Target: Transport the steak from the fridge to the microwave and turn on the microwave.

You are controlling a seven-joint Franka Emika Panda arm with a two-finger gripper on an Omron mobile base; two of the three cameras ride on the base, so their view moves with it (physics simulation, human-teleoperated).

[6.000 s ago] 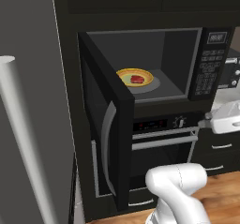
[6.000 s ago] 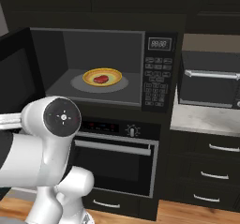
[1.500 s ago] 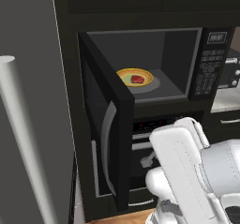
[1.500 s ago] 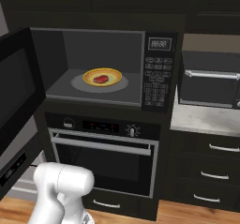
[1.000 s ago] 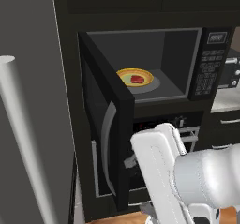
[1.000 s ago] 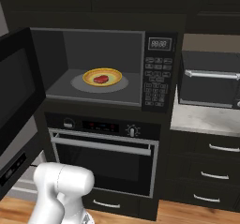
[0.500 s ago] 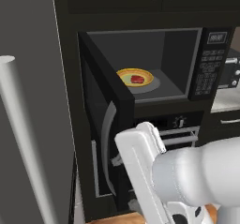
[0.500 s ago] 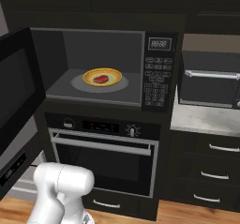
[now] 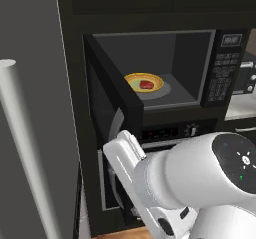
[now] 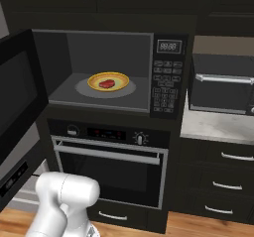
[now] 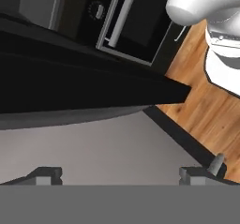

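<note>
Standing at far left, the fridge (image 9: 30, 133), its long silver handle (image 9: 27, 148) in the foreground. Hanging wide open next to it, the microwave door (image 9: 111, 103), with the white arm reaching low in front of it. Gaping at full spread in the hand view and gripping nothing, the pincer (image 11: 122, 175), finger tips well apart, near the door's handle. Resting inside the microwave (image 10: 99, 72), on the yellow plate (image 10: 108, 81) at the middle of the turntable, the steak (image 10: 106, 84). Sitting to the right of the cavity, the keypad (image 10: 163, 89) and small display (image 10: 167, 46), untouched. Judging the step in hand as swinging the door shut: pressing against the door's outer face near its free edge, pushing along the hinge arc, keeping fingers clear of the closing gap, then moving right to the start button.
</note>
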